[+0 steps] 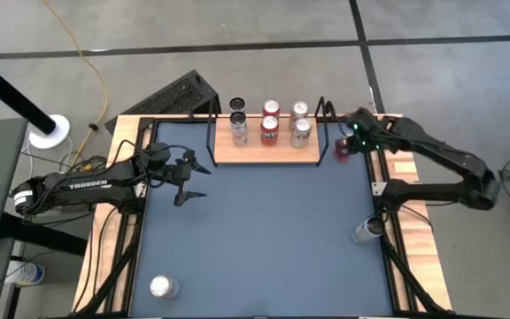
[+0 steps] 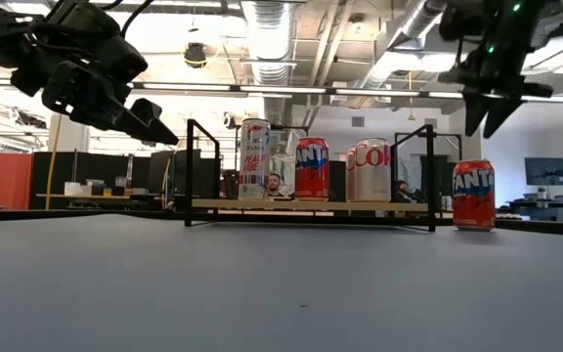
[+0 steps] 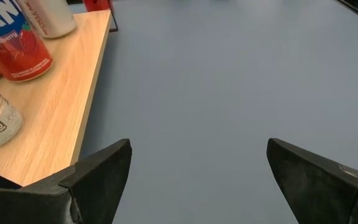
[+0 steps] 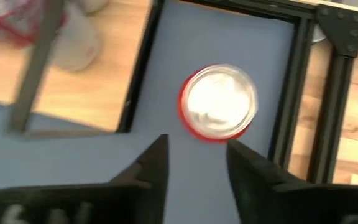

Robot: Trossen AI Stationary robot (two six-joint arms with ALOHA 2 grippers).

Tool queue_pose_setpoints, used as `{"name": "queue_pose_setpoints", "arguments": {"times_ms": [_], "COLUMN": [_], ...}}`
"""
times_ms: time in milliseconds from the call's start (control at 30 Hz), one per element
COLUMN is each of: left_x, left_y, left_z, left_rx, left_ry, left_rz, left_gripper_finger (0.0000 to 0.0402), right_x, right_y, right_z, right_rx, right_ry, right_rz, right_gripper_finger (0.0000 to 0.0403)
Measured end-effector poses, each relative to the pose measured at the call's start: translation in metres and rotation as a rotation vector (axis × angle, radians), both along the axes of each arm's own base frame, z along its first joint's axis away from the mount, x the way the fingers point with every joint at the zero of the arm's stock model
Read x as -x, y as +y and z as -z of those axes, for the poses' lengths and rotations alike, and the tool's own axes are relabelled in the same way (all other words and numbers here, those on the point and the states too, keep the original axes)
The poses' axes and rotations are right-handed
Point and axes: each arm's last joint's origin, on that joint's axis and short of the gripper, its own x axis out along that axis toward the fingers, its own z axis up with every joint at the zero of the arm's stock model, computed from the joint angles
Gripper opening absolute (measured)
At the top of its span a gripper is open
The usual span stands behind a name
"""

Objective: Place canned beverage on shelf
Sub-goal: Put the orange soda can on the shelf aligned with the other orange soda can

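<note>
Two loose cans (image 1: 164,286) are lying on the table from above, while the right gripper (image 1: 354,140) is hovering over a red can (image 1: 343,150) standing on the tabletop just beside the shelf (image 1: 267,150). At table level, that gripper's fingers (image 2: 473,110) are hanging slightly parted above the can. The left gripper (image 3: 197,180) is waiting, spread wide.

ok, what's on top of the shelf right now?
Six cans stand on the shelf, among them a silver can, a red can and a silver Coke can. Another red can stands on the table beside it, below the right hand.
</note>
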Motion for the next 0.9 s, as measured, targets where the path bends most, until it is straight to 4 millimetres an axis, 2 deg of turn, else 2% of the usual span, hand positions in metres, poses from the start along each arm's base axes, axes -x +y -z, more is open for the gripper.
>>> {"name": "queue_pose_setpoints", "arguments": {"times_ms": [233, 400, 600, 900], "left_x": [0.000, 0.000, 0.000, 0.000], "left_y": [0.000, 0.000, 0.000, 0.000], "left_z": [0.000, 0.000, 0.000, 0.001], "left_rx": [0.002, 0.002, 0.001, 0.002], "left_ry": [0.004, 0.004, 0.004, 0.005], "left_rz": [-0.001, -0.001, -0.001, -0.001], "left_gripper_finger": [0.0364, 0.0364, 0.0364, 0.0364], "right_x": [0.000, 0.001, -0.001, -0.012], "right_y": [-0.033, -0.046, -0.056, -0.071], "right_z": [0.013, 0.021, 0.029, 0.048], "right_rx": [-0.069, -0.105, -0.137, -0.178], "right_ry": [0.017, 0.043, 0.068, 0.130], "right_rz": [0.017, 0.038, 0.060, 0.069], "right_gripper_finger": [0.0262, 0.0322, 0.0346, 0.0345]}}
